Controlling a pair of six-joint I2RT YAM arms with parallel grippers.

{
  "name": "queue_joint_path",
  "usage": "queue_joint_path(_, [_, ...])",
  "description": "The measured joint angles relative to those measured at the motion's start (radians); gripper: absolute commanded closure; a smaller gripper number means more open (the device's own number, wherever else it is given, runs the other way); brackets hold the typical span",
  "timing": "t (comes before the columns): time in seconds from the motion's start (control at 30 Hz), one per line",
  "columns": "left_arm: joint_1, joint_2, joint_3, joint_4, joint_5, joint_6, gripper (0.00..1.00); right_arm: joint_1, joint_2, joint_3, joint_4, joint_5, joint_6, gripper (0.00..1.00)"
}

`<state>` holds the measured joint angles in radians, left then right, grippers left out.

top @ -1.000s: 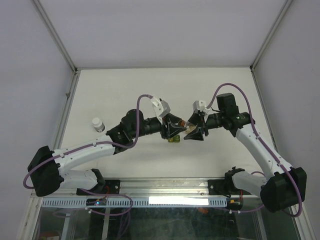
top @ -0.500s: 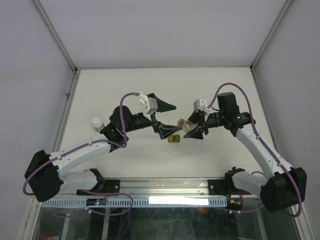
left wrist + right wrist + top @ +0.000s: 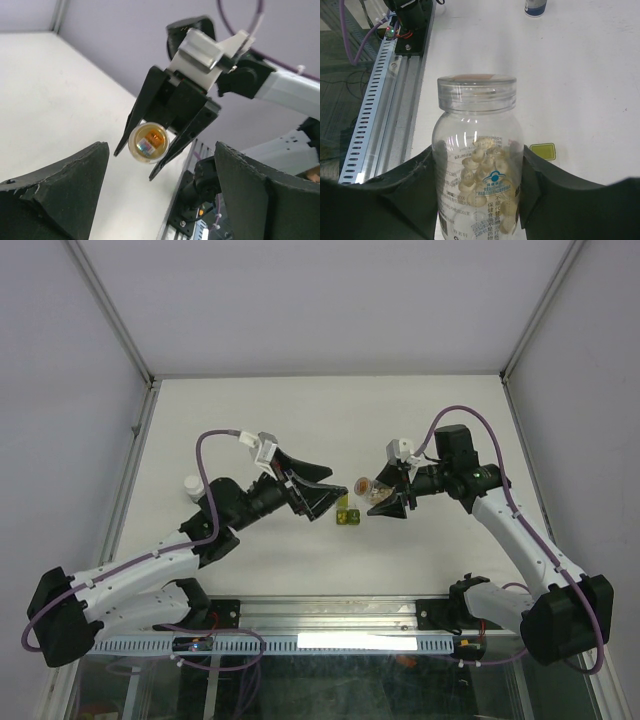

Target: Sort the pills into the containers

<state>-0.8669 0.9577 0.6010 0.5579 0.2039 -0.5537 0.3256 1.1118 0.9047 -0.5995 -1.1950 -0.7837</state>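
My right gripper [image 3: 386, 492] is shut on a small clear bottle [image 3: 477, 165], which it holds above the table with the top pointing left. The pills [image 3: 487, 172], pale tan pieces, lie inside the bottle. The bottle's round top [image 3: 148, 143] faces my left gripper [image 3: 160, 200], which is open with nothing between its fingers [image 3: 55, 195]. In the top view the left gripper [image 3: 312, 490] hangs a short way left of the bottle [image 3: 370, 489]. The container, a tiny olive-green box [image 3: 348, 515], sits on the table below the gap between the grippers. The same green box [image 3: 543, 151] shows in the right wrist view.
A white-capped vial [image 3: 193, 485] stands on the table at the left, close to the left arm; the vial [image 3: 536, 6] also shows at the top edge of the right wrist view. A slotted metal rail [image 3: 375, 110] runs along the near table edge.
My left gripper was shut at the bottle's top; it has opened and drawn back to the left, away from the bottle. The right gripper and bottle have stayed put.
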Motion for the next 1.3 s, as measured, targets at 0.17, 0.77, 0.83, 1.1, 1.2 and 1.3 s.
queue_joint_path(0.17, [-0.156, 0.055, 0.117, -0.229, -0.251, -0.003, 0.13, 0.0, 0.0, 0.0, 0.0, 0.002, 0.0, 1.0])
queue_joint_path(0.77, [-0.201, 0.249, 0.29, -0.41, -0.374, 0.018, 0.43, -0.001, 0.0, 0.0, 0.001, 0.006, 0.0, 1.0])
queue_joint_path(0.83, [-0.203, 0.249, 0.291, -0.41, -0.362, 0.018, 0.51, -0.001, 0.0, 0.0, 0.001, 0.008, 0.0, 1.0])
queue_joint_path(1.1, [-0.207, 0.256, 0.299, -0.413, -0.319, 0.018, 0.8, -0.001, 0.001, 0.0, 0.0, 0.014, 0.0, 1.0])
queue_joint_path(1.2, [-0.205, 0.261, 0.305, -0.418, -0.304, 0.023, 0.83, -0.002, 0.001, 0.0, -0.006, 0.014, 0.0, 1.0])
queue_joint_path(1.3, [-0.201, 0.261, 0.305, -0.415, -0.272, 0.068, 0.84, -0.002, 0.001, 0.0, -0.016, 0.011, 0.0, 1.0])
